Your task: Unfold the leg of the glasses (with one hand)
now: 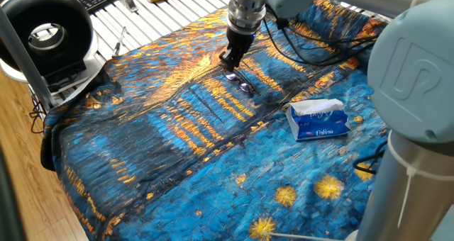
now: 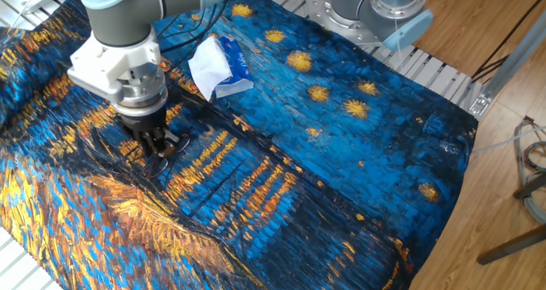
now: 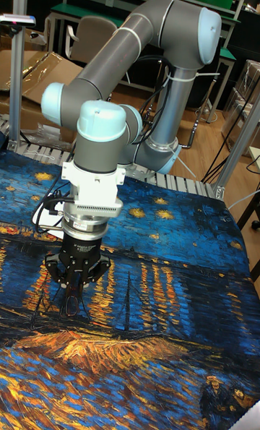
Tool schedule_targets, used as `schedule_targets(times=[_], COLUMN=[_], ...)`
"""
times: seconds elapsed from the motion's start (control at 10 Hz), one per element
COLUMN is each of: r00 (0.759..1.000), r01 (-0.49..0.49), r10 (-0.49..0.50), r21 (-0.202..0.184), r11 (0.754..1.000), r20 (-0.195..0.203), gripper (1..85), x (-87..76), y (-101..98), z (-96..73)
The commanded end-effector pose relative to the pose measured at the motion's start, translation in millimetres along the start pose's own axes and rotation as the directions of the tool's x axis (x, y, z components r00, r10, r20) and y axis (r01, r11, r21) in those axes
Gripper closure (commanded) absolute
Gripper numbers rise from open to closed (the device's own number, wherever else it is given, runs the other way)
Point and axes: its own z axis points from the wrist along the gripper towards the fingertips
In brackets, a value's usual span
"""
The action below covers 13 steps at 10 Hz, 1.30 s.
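Note:
The glasses (image 1: 242, 82) are a small, thin dark wire frame lying on the painted cloth, a little beyond the tissue pack. The hand, a black two-fingered gripper (image 1: 229, 62), points straight down at the frame's end. In the other fixed view the gripper (image 2: 159, 147) hides part of the glasses (image 2: 167, 157). In the tall view the gripper (image 3: 72, 287) has its fingers partly open, at a thin leg of the glasses (image 3: 70, 304), whose wire loop shows just below the tips.
A blue and white tissue pack (image 1: 318, 120) lies on the cloth beside the glasses, also seen as the tissue pack (image 2: 218, 65). Black cables (image 1: 305, 46) trail over the cloth behind the arm. A round black device (image 1: 46, 32) stands off the table's corner.

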Motion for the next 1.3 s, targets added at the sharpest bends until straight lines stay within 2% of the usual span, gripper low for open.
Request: schedule_targets(times=[0.0,0.2,0.3,0.5,0.8,1.0,1.2], r00=[1.000,1.000,1.000,0.999,0.997,0.996,0.994], r01=[-0.001,-0.009,-0.029,-0.050,-0.072,-0.092,-0.105], r10=[0.002,0.009,0.029,0.050,0.072,0.092,0.106], r21=[-0.007,-0.006,-0.008,0.007,0.021,0.030,0.030], r11=[1.000,1.000,1.000,0.999,0.997,0.995,0.994], r20=[0.010,0.010,0.001,-0.006,-0.011,-0.014,-0.020], gripper=[57.0,59.0,66.3,75.0,82.3,84.7,84.7], x=[-4.0,-3.9,-2.0,-0.4,0.7,1.2,1.2], y=[-0.5,-0.7,0.5,-1.7,-3.4,-1.1,4.3], z=[4.0,4.0,3.6,2.2,-0.3,-8.5,-24.5])
